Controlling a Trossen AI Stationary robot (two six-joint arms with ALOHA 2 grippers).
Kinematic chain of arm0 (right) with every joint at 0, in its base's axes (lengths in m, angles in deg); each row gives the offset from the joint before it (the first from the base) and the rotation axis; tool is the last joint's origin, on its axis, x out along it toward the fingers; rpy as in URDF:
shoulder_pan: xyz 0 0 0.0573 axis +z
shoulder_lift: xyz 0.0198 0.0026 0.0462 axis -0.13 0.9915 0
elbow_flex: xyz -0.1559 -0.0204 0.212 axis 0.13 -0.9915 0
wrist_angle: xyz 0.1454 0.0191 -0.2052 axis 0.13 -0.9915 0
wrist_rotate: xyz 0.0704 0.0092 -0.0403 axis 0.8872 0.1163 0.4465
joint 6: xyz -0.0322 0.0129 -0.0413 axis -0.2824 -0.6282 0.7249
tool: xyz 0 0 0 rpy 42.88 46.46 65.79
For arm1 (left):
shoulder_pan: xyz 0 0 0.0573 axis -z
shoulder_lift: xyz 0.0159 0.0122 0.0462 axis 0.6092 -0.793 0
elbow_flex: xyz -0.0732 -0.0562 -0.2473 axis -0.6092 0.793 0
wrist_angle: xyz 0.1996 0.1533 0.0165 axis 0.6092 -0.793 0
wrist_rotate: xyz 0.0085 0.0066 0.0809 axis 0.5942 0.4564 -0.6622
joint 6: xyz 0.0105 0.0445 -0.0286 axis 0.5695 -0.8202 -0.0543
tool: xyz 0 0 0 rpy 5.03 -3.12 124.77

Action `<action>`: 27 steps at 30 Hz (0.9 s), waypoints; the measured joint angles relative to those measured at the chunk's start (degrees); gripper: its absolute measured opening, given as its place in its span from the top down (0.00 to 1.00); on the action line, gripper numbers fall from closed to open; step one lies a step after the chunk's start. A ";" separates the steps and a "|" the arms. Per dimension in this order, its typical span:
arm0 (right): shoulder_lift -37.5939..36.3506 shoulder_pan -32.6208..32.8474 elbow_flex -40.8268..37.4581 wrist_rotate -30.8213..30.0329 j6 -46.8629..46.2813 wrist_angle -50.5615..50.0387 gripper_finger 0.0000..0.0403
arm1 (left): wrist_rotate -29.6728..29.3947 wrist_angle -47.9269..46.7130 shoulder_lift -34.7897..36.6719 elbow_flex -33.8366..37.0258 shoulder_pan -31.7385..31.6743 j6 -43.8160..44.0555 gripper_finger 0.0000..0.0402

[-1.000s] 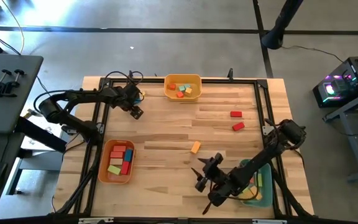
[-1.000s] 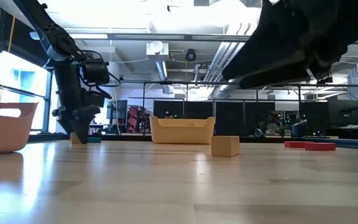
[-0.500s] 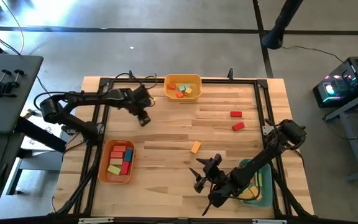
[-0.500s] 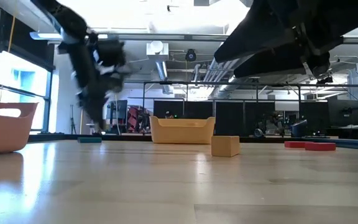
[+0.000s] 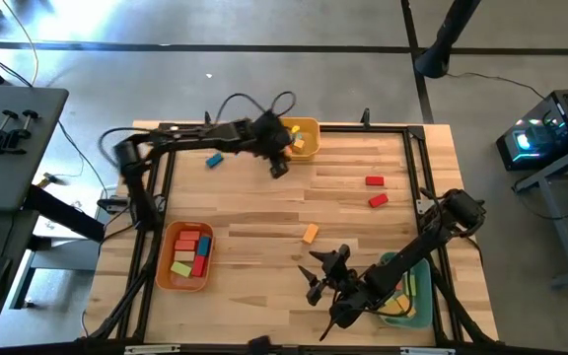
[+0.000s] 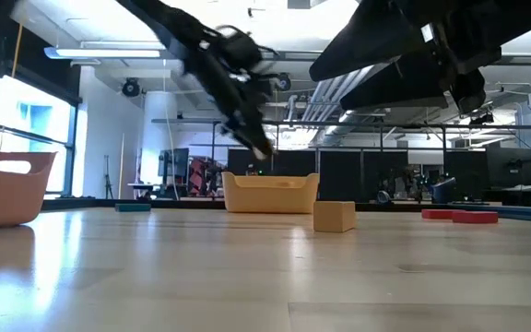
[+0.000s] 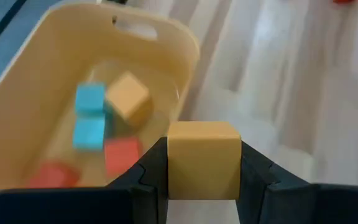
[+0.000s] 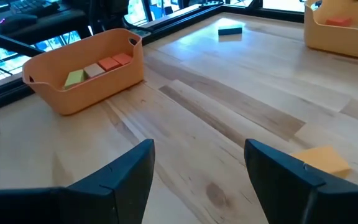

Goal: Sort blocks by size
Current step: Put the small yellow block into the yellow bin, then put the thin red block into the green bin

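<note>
My left gripper (image 5: 279, 168) hangs above the table just in front of the yellow bin (image 5: 291, 138), shut on a small yellow-orange cube (image 7: 204, 158). That bin (image 7: 73, 93) holds blue, orange and red cubes. On the table lie a teal block (image 5: 214, 160), two red blocks (image 5: 374, 180) (image 5: 378, 200) and an orange block (image 5: 310, 233). My right gripper (image 5: 316, 281) waits open near the front edge, the orange block (image 8: 321, 160) a little ahead of it. My left gripper pinches the cube by two opposite sides (image 7: 173, 168), one finger (image 7: 148, 177) on each. The fingers slant down from the table's left side. The cube sits level in the hold, lifted clear of the table, beside the yellow bin's near wall.
An orange bin (image 5: 187, 254) with red, yellow and green blocks stands at the front left. A teal bin (image 5: 407, 291) lies under my right arm at the front right. A dark frame (image 5: 264, 128) runs around the tabletop. Bare wood spans the middle.
My left gripper has risen from the table's far left, where it stood low over the cube beside the teal block, and swung right toward the yellow bin, carrying the cube clear of the table. The teal block stays where it lay.
</note>
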 joint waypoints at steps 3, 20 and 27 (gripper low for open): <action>0.00 0.00 0.00 0.02 -1.05 0.00 0.39 | -0.08 -0.30 -5.67 -6.01 -0.44 -1.24 0.75; 0.00 -0.28 0.00 0.10 -3.99 0.54 0.39 | -0.81 -1.39 -6.95 -12.77 -7.77 -5.29 0.34; 0.02 -2.29 0.00 0.23 -3.03 -0.10 0.39 | 8.63 7.91 6.18 0.35 -10.27 -6.24 0.34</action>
